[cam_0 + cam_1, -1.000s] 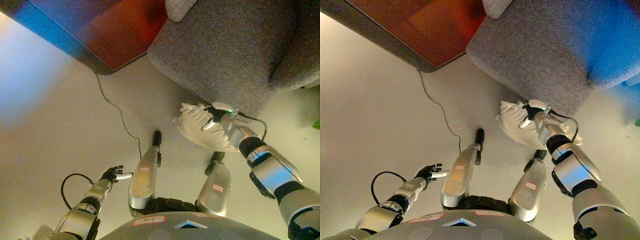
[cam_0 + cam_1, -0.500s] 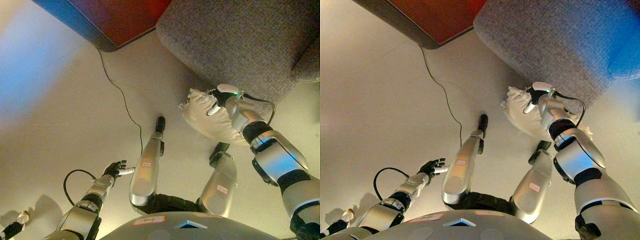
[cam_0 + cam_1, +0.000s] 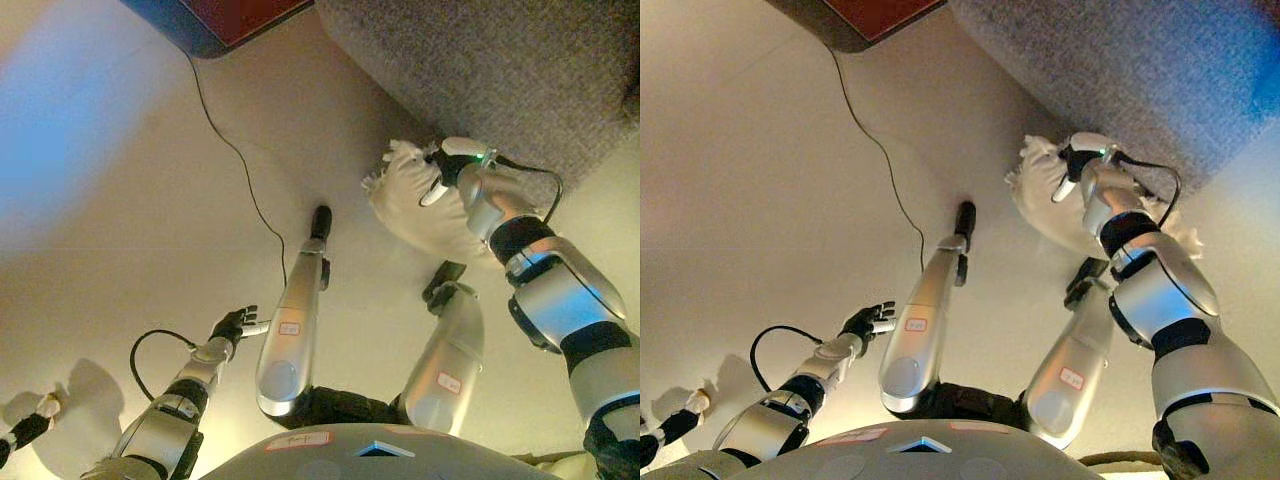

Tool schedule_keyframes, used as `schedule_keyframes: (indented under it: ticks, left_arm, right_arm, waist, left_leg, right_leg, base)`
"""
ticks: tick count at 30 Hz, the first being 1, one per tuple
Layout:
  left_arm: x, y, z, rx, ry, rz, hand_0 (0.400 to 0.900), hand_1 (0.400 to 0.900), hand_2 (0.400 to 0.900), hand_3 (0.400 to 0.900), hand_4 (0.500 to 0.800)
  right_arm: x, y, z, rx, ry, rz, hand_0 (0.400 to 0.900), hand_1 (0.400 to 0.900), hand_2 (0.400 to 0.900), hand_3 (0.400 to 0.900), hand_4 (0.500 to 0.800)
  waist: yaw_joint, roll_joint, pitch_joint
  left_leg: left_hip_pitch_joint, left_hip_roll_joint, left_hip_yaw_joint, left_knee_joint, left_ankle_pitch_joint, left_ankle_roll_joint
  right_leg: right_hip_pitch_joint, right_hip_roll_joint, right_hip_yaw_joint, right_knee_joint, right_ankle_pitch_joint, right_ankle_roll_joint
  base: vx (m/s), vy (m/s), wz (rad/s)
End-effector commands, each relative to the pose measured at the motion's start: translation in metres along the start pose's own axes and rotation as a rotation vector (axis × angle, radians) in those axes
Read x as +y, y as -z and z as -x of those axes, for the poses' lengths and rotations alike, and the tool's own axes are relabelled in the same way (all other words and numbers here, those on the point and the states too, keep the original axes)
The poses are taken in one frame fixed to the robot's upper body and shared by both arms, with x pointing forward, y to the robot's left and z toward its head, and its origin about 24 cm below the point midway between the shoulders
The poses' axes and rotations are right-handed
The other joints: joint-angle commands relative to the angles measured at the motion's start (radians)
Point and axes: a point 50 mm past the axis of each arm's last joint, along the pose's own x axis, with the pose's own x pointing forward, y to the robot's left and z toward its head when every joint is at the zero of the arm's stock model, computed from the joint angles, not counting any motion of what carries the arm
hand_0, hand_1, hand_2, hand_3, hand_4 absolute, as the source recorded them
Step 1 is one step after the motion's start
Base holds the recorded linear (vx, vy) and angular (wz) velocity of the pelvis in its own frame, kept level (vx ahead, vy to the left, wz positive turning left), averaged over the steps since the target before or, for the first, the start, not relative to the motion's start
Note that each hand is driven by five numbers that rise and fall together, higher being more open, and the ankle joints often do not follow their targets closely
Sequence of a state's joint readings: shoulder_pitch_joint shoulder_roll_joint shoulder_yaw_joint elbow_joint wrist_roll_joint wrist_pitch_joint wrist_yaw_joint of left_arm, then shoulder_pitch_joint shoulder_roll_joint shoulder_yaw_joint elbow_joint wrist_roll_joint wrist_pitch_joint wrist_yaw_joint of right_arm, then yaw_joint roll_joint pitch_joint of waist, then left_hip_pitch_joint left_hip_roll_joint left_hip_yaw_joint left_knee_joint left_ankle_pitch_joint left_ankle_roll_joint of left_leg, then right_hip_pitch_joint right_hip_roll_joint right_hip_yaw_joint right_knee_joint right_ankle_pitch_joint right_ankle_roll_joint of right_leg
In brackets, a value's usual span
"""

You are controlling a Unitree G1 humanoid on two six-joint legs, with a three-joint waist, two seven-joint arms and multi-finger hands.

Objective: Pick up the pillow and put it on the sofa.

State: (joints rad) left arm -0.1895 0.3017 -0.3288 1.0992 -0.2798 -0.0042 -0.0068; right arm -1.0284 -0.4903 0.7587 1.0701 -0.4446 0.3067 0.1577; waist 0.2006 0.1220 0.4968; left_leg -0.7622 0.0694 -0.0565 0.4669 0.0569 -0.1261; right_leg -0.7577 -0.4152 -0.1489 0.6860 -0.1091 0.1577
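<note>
A: Pillow (image 3: 420,205), where is it?

B: Upper right of the frame, white and crumpled, just below the front edge of the grey sofa (image 3: 520,70). Whether it hangs clear of the floor (image 3: 120,200) I cannot tell.

A: And the right hand (image 3: 447,172)?

B: On the pillow's top edge, fingers curled into the cloth, pinching it. Gripping a top corner lets the rest hang below the hand, which should suit swinging it up over the seat edge.

A: The left hand (image 3: 232,324)?

B: Lower left, fingers relaxed and spread, holding nothing. My guess is it is held out only for balance.

A: Anything else?

B: A thin cable (image 3: 235,165) runs across the floor from a dark-rimmed piece of furniture (image 3: 225,15) at the top, well apart from the pillow. The pillow is not yet on the sofa.
</note>
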Motion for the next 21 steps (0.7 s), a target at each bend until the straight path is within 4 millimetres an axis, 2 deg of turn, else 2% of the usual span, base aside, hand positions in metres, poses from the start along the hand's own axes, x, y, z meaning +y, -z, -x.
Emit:
schedule_keyframes:
  ticks: [1,4,11,12,21]
  left_arm:
    - [0.033,0.023,0.01,0.039,-0.117,0.024,0.9,0.9,0.9,0.9,0.8]
    - [0.032,0.025,0.011,0.033,-0.115,0.051,0.9,0.9,0.9,0.9,0.8]
    - [0.02,0.032,0.013,0.019,-0.076,0.088,0.9,0.9,0.9,0.9,0.8]
    - [0.019,0.036,0.014,0.025,-0.072,0.089,0.9,0.9,0.9,0.9,0.8]
    - [0.011,0.04,0.018,-0.009,-0.053,0.098,0.9,0.9,0.9,0.9,0.8]
  right_arm:
    - [-0.051,0.026,0.006,0.161,0.123,0.05,0.9,0.9,0.9,0.9,0.8]
    - [-0.061,0.035,0.009,0.274,0.157,0.014,0.9,0.9,0.9,0.9,0.8]
    - [-0.078,0.043,0.016,0.392,0.168,-0.04,0.9,0.9,0.9,0.9,0.8]
    - [-0.077,0.044,0.016,0.405,0.155,-0.036,0.9,0.9,0.9,0.9,0.8]
    - [-0.082,0.049,0.019,0.449,0.064,-0.093,0.9,0.9,0.9,0.9,0.8]
  waist:
    - [0.031,0.054,0.023]
    - [0.036,0.077,0.023]
    - [0.045,0.129,0.023]
    - [0.046,0.134,0.023]
    - [0.064,0.175,0.023]
  left_leg:
    - [-0.008,0.031,-0.022,0.102,-0.11,0.042]
    - [-0.055,0.023,-0.019,0.134,-0.113,0.047]
    - [-0.123,-0.002,-0.008,0.167,-0.115,0.052]
    - [-0.115,-0.003,-0.008,0.183,-0.145,0.049]
    - [-0.189,-0.031,0.002,0.234,-0.157,0.055]
  right_leg:
    - [-0.048,-0.007,0.069,0.003,0.042,-0.003]
    - [-0.098,-0.012,0.081,0.04,0.034,-0.011]
    - [-0.183,-0.016,0.113,0.094,0.021,-0.021]
    - [-0.179,-0.016,0.118,0.114,-0.007,-0.015]
    - [-0.26,-0.02,0.141,0.163,-0.01,-0.023]
  base:
    - [-0.06,0.064,0.02]
    - [-0.05,0.074,0.02]
    - [-0.03,0.085,0.07]
    - [0.04,0.059,0.01]
    - [-0.01,0.051,0.04]
